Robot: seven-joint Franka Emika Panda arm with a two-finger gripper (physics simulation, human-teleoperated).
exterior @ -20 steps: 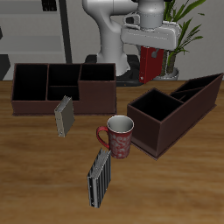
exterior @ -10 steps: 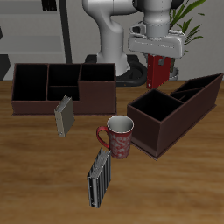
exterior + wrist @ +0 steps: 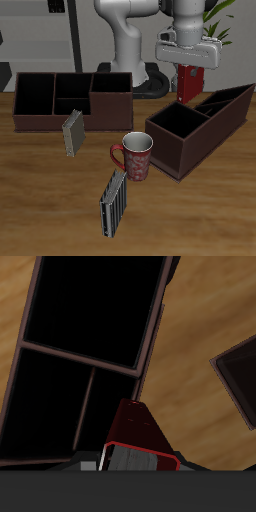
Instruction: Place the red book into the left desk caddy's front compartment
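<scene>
My gripper (image 3: pixel 190 68) is shut on the red book (image 3: pixel 190 85), which hangs upright below the fingers, just above the far wall of the left desk caddy (image 3: pixel 170 135). That caddy is a long dark-brown box with sloping walls rising to a tall end. In the wrist view the red book (image 3: pixel 135 426) sticks out from my gripper (image 3: pixel 140 459) over the caddy's dark open compartments, with a divider (image 3: pixel 88 357) between them. I cannot tell which compartment lies directly under the book.
A flat-topped dark caddy (image 3: pixel 70 97) stands farther along the table's back; its corner (image 3: pixel 238 376) shows in the wrist view. A grey book (image 3: pixel 73 133), a patterned red mug (image 3: pixel 135 155) and a striped book (image 3: pixel 113 203) stand in the middle and front.
My gripper has carried the red book sideways from beside the robot's base to over the wedge-shaped caddy and slightly lower. The book has kept the same facing.
</scene>
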